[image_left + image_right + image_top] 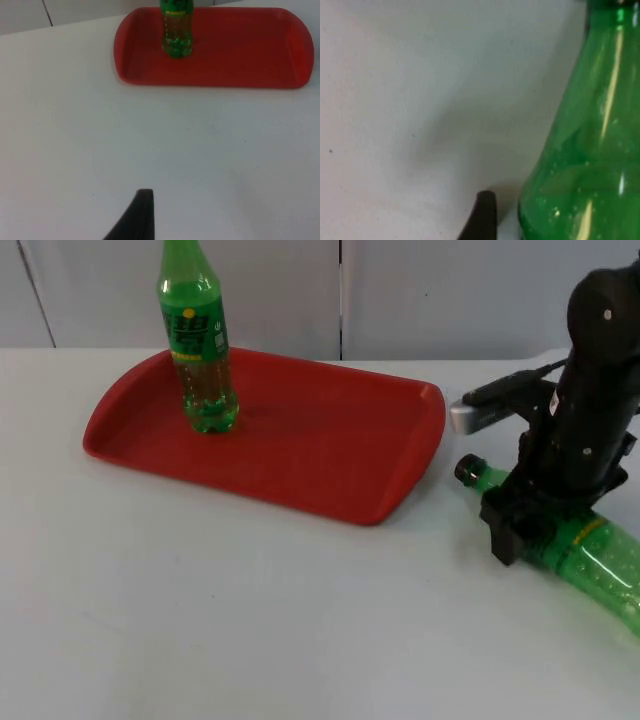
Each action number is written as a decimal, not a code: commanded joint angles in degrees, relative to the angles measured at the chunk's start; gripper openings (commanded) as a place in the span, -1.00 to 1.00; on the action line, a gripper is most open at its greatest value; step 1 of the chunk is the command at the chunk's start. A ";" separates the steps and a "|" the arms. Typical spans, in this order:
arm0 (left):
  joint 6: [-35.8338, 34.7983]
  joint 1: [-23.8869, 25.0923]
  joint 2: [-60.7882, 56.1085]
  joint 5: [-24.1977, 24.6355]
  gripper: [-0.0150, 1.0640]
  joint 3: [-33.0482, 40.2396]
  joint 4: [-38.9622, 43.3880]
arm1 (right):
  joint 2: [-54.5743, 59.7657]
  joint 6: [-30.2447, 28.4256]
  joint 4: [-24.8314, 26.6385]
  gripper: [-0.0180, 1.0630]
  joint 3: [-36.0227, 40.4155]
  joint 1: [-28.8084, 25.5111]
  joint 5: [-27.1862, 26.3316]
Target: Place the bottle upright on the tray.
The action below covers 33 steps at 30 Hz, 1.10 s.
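Note:
A green bottle (pixel 600 558) with a black cap lies on its side on the white table, right of the red tray (pixel 330 455), its neck pointing at the tray's right rim. My right gripper (pixel 527 528) is down over the bottle's shoulder, open and straddling it. One black fingertip (pixel 484 216) stands just beside the green wall of the bottle (pixel 580 150), a narrow gap between them. My left gripper (pixel 142 218) waits over bare table, short of the tray (pixel 280 60).
A second green bottle (pixel 197 335) stands upright on the tray's far left part, also visible as the bottle (pixel 176 30) from the left wrist. The grey partition wall (pixel 430 290) closes the back. Open table lies in front of the tray.

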 commanded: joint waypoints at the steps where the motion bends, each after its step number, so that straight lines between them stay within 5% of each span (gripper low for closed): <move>1: -0.33 -0.40 -0.22 -0.17 0.97 0.26 0.21 | -0.16 0.58 -1.52 0.25 0.64 0.32 -1.06; 2: -0.33 -0.40 -0.22 -0.17 0.97 0.26 0.21 | -0.16 0.58 -1.52 0.25 0.64 0.32 -1.06; 11: -0.33 -0.40 -0.22 -0.17 0.97 0.26 0.21 | -1.73 0.39 -2.62 -0.97 -0.78 0.32 -0.75; 19: -0.33 -0.40 -0.22 -0.17 0.97 0.26 0.21 | -8.14 0.50 -2.76 -0.97 -1.05 0.32 -3.84; 33: -0.33 -0.40 -0.22 -0.17 0.97 0.26 0.21 | -25.46 0.50 5.34 -0.97 -0.92 0.82 -25.89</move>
